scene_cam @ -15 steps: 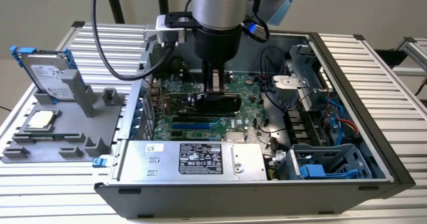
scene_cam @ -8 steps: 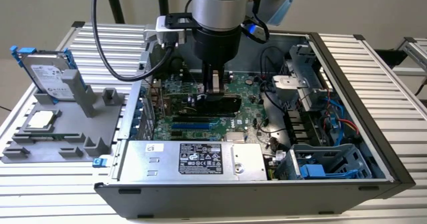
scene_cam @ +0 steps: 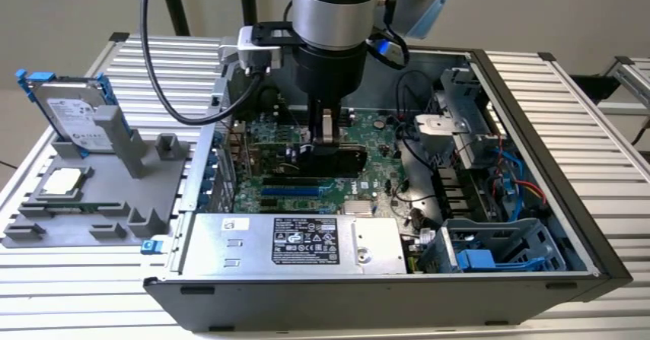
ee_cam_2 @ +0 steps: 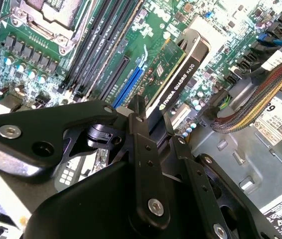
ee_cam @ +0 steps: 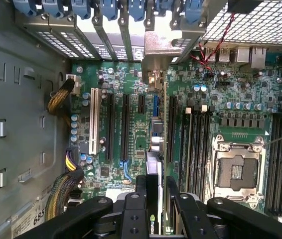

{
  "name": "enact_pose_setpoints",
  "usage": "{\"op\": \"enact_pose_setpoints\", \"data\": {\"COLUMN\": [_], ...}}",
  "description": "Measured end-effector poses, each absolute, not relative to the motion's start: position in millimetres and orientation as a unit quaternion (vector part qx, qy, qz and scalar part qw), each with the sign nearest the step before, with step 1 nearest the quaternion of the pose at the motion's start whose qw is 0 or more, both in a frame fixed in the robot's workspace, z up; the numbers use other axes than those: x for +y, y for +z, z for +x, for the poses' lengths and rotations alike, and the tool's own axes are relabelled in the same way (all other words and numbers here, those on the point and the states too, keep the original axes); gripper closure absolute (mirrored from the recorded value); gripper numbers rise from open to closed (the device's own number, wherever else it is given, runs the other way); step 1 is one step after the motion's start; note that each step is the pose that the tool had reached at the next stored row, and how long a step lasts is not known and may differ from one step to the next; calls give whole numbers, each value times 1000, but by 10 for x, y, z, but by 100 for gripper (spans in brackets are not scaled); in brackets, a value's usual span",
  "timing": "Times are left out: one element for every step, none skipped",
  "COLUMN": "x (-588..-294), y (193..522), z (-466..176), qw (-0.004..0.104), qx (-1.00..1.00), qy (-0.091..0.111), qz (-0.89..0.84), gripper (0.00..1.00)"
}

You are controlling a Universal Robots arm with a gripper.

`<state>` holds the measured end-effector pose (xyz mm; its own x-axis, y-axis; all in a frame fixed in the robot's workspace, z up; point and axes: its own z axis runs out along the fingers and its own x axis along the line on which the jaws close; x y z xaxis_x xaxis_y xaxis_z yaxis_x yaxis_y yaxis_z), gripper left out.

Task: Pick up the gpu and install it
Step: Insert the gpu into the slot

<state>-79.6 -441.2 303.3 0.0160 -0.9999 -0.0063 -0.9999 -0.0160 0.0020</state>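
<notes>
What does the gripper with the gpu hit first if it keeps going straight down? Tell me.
Most likely the motherboard: the gripper, shut on the gpu, points down at its expansion slots. Which slot is unclear.

In the second wrist view I see my end effector (ee_cam_2: 148, 119) clamped on the edge of the gpu (ee_cam_2: 178, 69), which stands on edge just beyond the fingers over the green motherboard (ee_cam_2: 41, 64), beside a blue slot (ee_cam_2: 130, 85).
</notes>
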Motion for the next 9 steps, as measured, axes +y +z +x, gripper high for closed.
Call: {"op": "enact_pose_setpoints", "data": {"x": [-4412, -4412, -4412, -4412, -4412, -4412, -4412, -4412, -4412], "y": [3027, 3021, 3012, 3003, 2993, 2983, 2975, 2968, 2962], "z": [-796, -796, -796, -797, -798, -798, -798, -798, -799], "qw": [2, 1, 1, 1, 1, 1, 1, 1, 1], "qx": [704, 708, 712, 716, 719, 723, 725, 726, 726], "qy": [3, 3, 3, 3, 3, 2, 2, 2, 2], "qz": [-710, -706, -702, -698, -695, -691, -689, -688, -688], "gripper": [100, 100, 100, 100, 100, 100, 100, 100, 100]}}
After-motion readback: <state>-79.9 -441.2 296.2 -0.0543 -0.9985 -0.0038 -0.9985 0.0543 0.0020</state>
